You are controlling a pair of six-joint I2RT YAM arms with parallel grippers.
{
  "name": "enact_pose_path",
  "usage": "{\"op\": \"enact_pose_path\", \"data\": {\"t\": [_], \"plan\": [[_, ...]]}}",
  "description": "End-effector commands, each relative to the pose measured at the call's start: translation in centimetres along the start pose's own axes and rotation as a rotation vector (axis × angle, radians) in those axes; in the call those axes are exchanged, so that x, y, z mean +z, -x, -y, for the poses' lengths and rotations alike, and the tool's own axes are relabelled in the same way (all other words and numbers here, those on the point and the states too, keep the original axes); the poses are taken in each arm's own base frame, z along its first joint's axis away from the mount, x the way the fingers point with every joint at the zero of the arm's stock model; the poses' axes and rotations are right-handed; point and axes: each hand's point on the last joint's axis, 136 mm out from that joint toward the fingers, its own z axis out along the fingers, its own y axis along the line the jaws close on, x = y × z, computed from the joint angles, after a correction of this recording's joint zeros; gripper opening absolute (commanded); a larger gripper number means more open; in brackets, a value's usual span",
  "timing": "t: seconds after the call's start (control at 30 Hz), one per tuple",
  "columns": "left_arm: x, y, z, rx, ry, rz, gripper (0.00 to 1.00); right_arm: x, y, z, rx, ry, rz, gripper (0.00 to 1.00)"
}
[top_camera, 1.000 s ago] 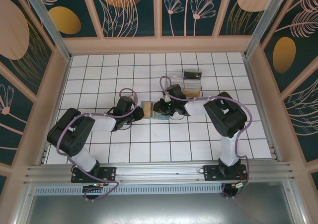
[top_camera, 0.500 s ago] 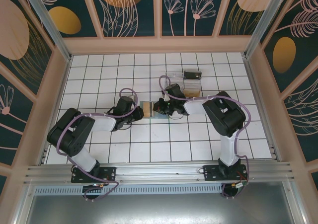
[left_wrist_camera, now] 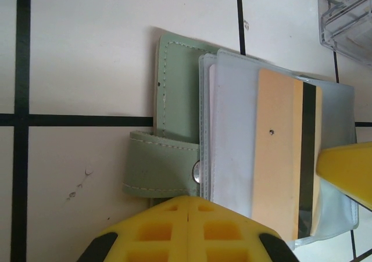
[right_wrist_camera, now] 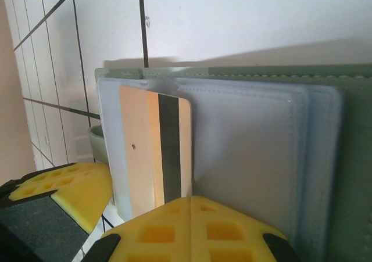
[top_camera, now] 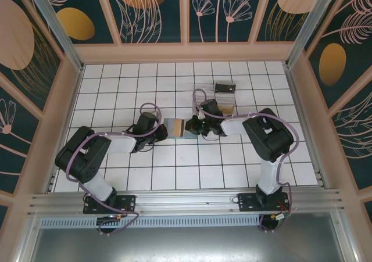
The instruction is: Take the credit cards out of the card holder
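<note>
**Step in hand (judged):** drawing a credit card out of its sleeve while the holder is pinned.

**Left gripper** (left_wrist_camera: 187, 207): the fingers are brought together to a bare seam over the near edge of the card holder (left_wrist_camera: 174, 88), beside its snap strap (left_wrist_camera: 160, 163). I judge it clamped on that edge. The holder lies open and flat on the white tiled table (top_camera: 174, 169), between the two arms.

**Right gripper** (right_wrist_camera: 192, 207): the fingers are likewise drawn together. The edge of the tan credit card (right_wrist_camera: 139, 151) runs in under the tips, so I judge it pinched there. The card stands partly out of the clear sleeves (right_wrist_camera: 244, 151).

**Recommendation:** pull in line with the sleeve mouth and low to the table. The left clamp should be firm, or the soft holder may drag or fold. The bite on the card is thin and may slip.

**Views compared:**
- The left wrist camera gives the strap, the snap and the card's full length with its black stripe.
- The right wrist camera, set low and oblique, shows the card lying over the sleeve stack.
- The top camera places the clear tray (top_camera: 200, 92) and the small black box (top_camera: 225, 88) beyond the holder, near it but not touching.
</note>
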Motion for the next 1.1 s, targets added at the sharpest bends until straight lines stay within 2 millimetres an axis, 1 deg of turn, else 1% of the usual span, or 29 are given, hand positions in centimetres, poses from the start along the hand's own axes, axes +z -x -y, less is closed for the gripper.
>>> {"op": "enact_pose_path", "data": {"t": [0.0,0.03,0.07,0.17,0.43,0.63,0.8,0.97,1.07], "plan": [[0.1,-0.3,-0.6,0.013,0.036,-0.019,0.04,-0.7,0.3,-0.5,-0.03,0.024,0.022,0.08],[0.1,-0.2,-0.5,0.015,0.034,-0.02,0.04,-0.6,0.3,-0.6,-0.028,0.033,0.019,0.14],[0.1,-0.3,-0.5,0.017,0.033,-0.022,0.04,-0.5,0.3,-0.9,-0.027,0.048,0.016,0.17],[0.1,-0.3,-0.5,0.021,0.037,-0.026,0.04,0.0,0.3,-1.4,-0.032,0.063,0.008,0.21],[0.1,-0.3,-0.4,0.022,0.033,-0.027,0.04,1.2,0.3,-1.7,-0.036,0.06,-0.014,0.21],[0.1,-0.2,-0.4,0.029,0.035,-0.025,0.04,1.8,-0.3,-2.2,-0.05,0.046,-0.039,0.21],[0.2,0.0,-0.2,0.032,0.033,-0.024,0.04,1.6,-0.7,-2.7,-0.055,0.051,-0.042,0.21],[0.3,-0.1,-0.3,0.031,0.034,-0.028,0.04,1.2,-0.6,-2.8,-0.07,0.047,-0.03,0.19],[0.3,-0.1,-0.3,0.029,0.03,-0.028,0.03,1.4,-0.6,-2.5,-0.066,0.044,-0.031,0.16]]}}
